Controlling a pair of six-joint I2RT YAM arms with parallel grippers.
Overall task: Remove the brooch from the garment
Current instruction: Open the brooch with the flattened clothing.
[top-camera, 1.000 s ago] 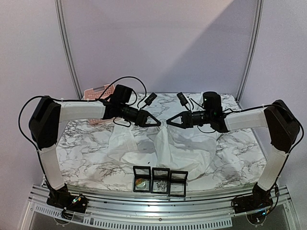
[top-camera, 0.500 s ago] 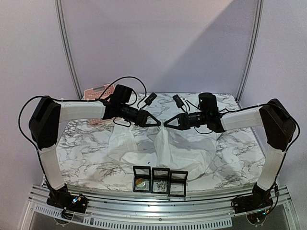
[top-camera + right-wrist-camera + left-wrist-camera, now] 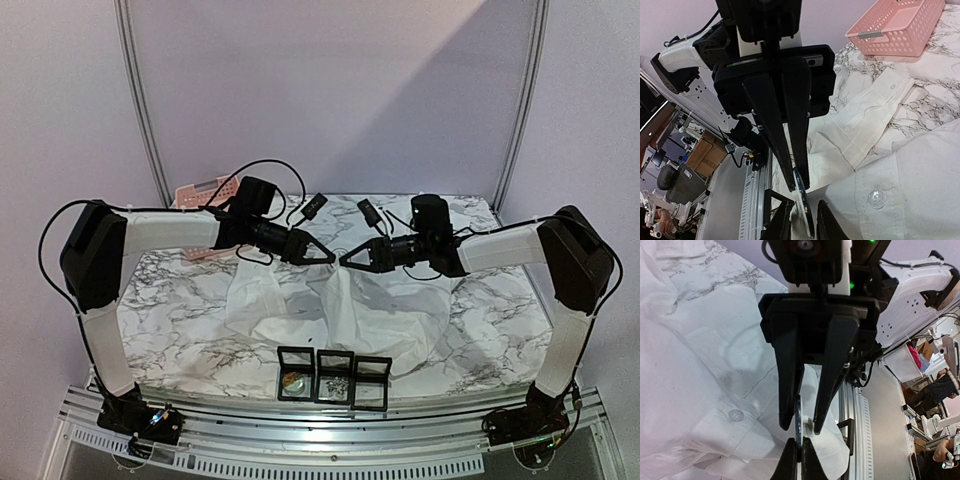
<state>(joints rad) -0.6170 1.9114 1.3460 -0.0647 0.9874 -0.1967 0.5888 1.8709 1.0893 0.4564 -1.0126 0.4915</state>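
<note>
The white garment [image 3: 380, 310] lies crumpled on the marble table, with one fold lifted between the two grippers. The brooch [image 3: 798, 422] is a thin dark disc seen edge-on, pinned in that fold; it also shows in the right wrist view [image 3: 802, 210]. My left gripper [image 3: 330, 257] is shut on the brooch's edge [image 3: 798, 440]. My right gripper [image 3: 344, 260] faces it tip to tip and is open, with one finger on each side of the brooch and fabric [image 3: 803, 202]. In the top view the brooch's rim shows just above the fingertips.
A pink basket [image 3: 200, 192] stands at the back left of the table. Three black display boxes [image 3: 333, 375] sit at the near edge, in front of the garment. Cables hang behind both wrists.
My right gripper has moved left to meet the left gripper, and its fingers now straddle the brooch. The left arm has stayed still. The lifted fold has shifted slightly.
</note>
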